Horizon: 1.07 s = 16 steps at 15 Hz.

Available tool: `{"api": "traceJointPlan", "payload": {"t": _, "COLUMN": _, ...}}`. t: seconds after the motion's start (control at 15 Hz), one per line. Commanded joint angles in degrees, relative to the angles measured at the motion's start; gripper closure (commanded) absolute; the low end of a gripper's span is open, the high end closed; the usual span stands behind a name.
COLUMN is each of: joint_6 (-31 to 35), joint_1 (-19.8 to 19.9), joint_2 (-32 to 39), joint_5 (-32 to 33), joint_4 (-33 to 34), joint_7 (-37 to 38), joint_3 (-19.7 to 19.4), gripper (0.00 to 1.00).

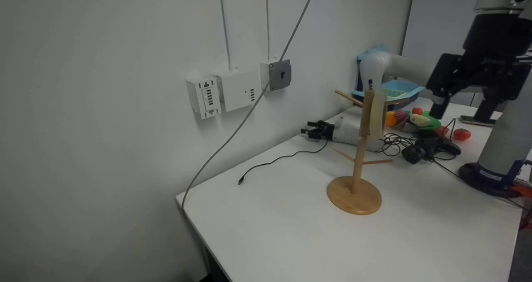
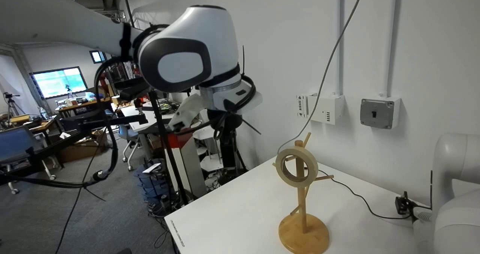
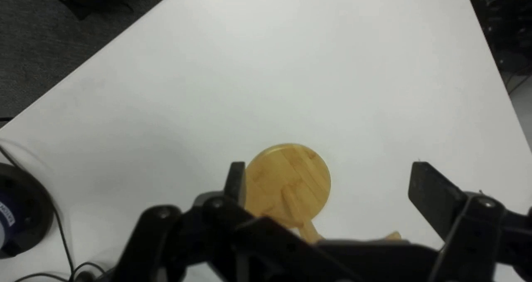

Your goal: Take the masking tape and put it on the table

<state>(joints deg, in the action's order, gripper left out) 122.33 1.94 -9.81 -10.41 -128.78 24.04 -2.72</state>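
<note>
The masking tape (image 1: 377, 115) is a cream ring hanging on an upper peg of the wooden peg stand (image 1: 354, 195). In an exterior view its open ring faces the camera (image 2: 313, 168). The stand is upright on the white table (image 1: 286, 219). My gripper (image 1: 462, 109) is open and empty, above the table and apart from the tape and stand. In the wrist view the fingers (image 3: 330, 182) are wide apart, with the stand's round base (image 3: 291, 178) below. The tape is not recognisable there; the gripper body hides most of the stand's upper part.
A second arm with a black gripper (image 1: 320, 130) lies along the wall side. A thin black cable (image 1: 286, 155) runs on the table. Toy fruit (image 1: 400, 116), a blue bin (image 1: 401, 88) and a black controller (image 1: 432, 149) are behind the stand. A grey cable (image 1: 249, 111) crosses the wall.
</note>
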Motion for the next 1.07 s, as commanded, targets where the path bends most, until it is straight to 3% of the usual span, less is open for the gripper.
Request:
{"api": "traceJointPlan", "payload": {"t": 0.0, "joint_6": -2.07, "joint_1": 0.28, "joint_2": -7.68, "joint_5": -0.23, "joint_4": -7.25, "joint_7": -4.55, "joint_3": 0.71, "gripper": 0.00}}
{"api": "traceJointPlan", "payload": {"t": 0.07, "joint_6": -0.97, "joint_1": 0.63, "joint_2": -3.19, "joint_5": -0.13, "joint_4": -3.72, "joint_7": -2.15, "joint_3": 1.16, "gripper": 0.00}}
{"api": "traceJointPlan", "payload": {"t": 0.33, "joint_6": -0.40, "joint_1": 0.92, "joint_2": -5.04, "joint_5": -0.10, "joint_4": -5.59, "joint_7": -2.80, "joint_3": 1.27, "gripper": 0.00}}
{"api": "traceJointPlan", "payload": {"t": 1.0, "joint_6": 14.06, "joint_1": -0.04, "joint_2": 4.66, "joint_5": -6.32, "joint_4": -0.24, "joint_7": 6.58, "joint_3": 2.12, "gripper": 0.00}}
